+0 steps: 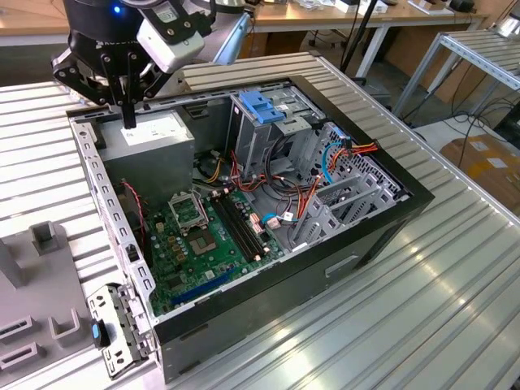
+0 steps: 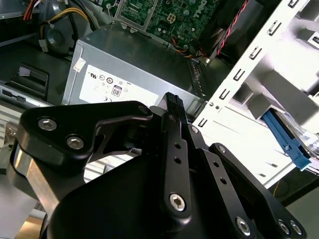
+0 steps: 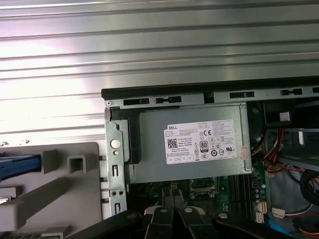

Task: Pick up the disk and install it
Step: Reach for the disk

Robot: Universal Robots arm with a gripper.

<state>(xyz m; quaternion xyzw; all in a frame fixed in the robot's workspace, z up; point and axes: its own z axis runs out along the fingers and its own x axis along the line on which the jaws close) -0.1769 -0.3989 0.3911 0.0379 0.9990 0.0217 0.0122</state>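
Probably the disk (image 3: 19, 166) (blue rail in grey fixture (image 3: 84, 204)), well apart from gripper (image 1: 128, 120); its fingers are pinched together, empty, just above power supply (image 1: 154, 140). Risk: crossing low could clip case wall (image 1: 101, 195), and unopened fingers can't grasp.

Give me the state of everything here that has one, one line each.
gripper: shut, holding nothing, above the power supply
computer case: lying on its side, open, insides exposed
processor socket: bare, no cooler on it
memory slots: look empty
drive cage: in place inside the case
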